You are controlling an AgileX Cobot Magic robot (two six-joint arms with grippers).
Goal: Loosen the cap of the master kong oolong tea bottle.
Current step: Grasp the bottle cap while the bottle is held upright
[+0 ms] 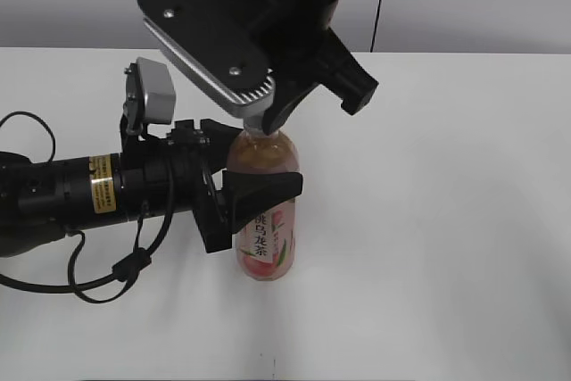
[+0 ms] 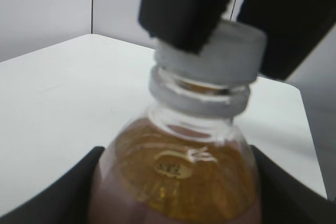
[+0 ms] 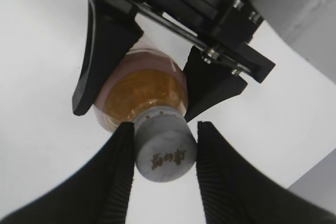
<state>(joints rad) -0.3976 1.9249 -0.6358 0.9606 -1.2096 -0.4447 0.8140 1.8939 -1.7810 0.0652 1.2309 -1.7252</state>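
The master kong oolong tea bottle (image 1: pixel 266 247) stands upright on the white table, with amber tea and a pink label. My left gripper (image 1: pixel 259 165) comes in from the left and is shut on the bottle's upper body; its black fingers press both sides of the bottle (image 2: pixel 178 177) in the left wrist view. My right gripper (image 1: pixel 263 124) comes down from above and is shut on the white cap (image 3: pixel 165 150), one ribbed finger on each side. The cap (image 2: pixel 220 56) sits on the threaded neck. In the exterior view the cap is mostly hidden by the right gripper.
The white table (image 1: pixel 446 220) spreads around the bottle. A black cable (image 1: pixel 98 287) loops on the table under the left arm. A grey wall stands behind the table's far edge.
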